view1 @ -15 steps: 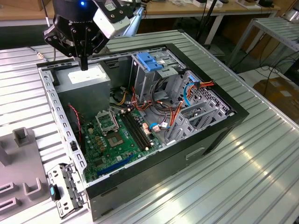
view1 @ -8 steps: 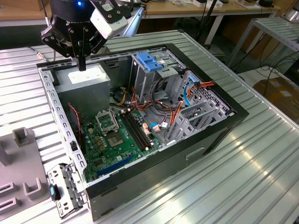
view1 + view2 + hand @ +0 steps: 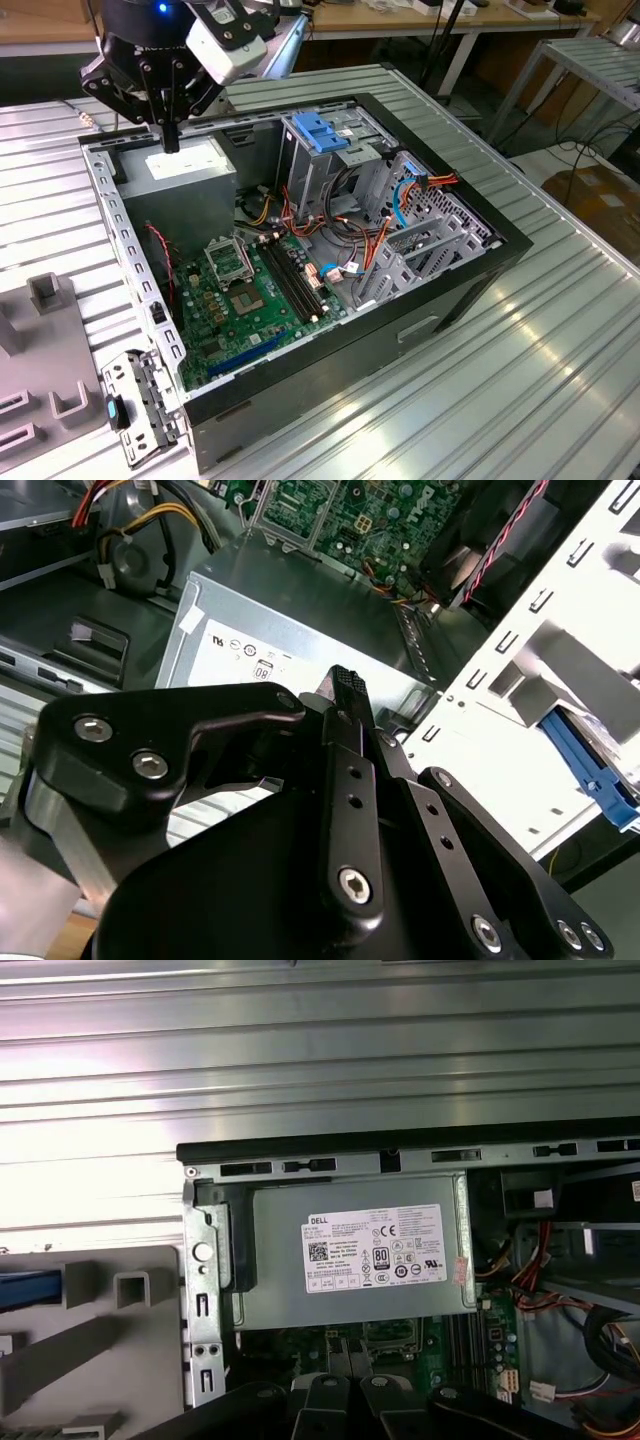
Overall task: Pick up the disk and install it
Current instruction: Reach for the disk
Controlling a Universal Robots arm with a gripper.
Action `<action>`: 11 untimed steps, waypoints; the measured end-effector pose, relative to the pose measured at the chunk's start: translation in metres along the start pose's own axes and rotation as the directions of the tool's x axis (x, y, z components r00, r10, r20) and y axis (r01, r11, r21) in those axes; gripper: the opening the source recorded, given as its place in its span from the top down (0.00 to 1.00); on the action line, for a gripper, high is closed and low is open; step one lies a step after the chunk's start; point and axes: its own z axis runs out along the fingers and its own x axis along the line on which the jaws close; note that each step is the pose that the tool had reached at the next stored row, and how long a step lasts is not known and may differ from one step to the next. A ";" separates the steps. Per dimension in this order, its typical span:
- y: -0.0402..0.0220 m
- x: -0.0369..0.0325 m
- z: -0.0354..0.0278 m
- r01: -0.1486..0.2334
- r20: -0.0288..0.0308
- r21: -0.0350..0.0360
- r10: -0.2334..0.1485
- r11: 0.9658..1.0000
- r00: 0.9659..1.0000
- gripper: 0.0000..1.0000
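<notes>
I see a ribbed metal counter (image 3: 545,360); wooden desks (image 3: 380,25) stand at twelve o'clock, a cardboard box (image 3: 600,195) at three.

Entry 1: the disk (image 3: 592,772). In the second wrist view we see one blue rail and a sliver of silver. The rest is cut off by the picture's edge and its label is hidden from us.

Entry 2: grey fixture (image 3: 40,340), cut off at the exterior view's left.

Entry 3: the gripper (image 3: 171,146). Its arm is cut off by the exterior view's upper edge. In the first wrist view its black links cover part of the motherboard (image 3: 440,1350).

Entry 4: power-supply box (image 3: 185,175). The sticker's print is too small for us to tell in the exterior view.
</notes>
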 end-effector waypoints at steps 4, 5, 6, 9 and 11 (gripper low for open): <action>-0.0002 0.0026 0.0000 0.000 0.000 0.000 0.000 1.000 1.000 0.89; -0.0002 0.0032 0.0000 0.000 0.000 0.000 0.000 1.000 1.000 0.89; -0.0003 0.0039 0.0000 0.000 0.000 0.000 0.000 1.000 1.000 0.89; -0.0005 0.0062 0.0000 0.000 0.000 0.000 0.000 1.000 1.000 0.89; -0.0005 0.0070 0.0000 0.000 0.000 0.000 0.000 1.000 1.000 0.89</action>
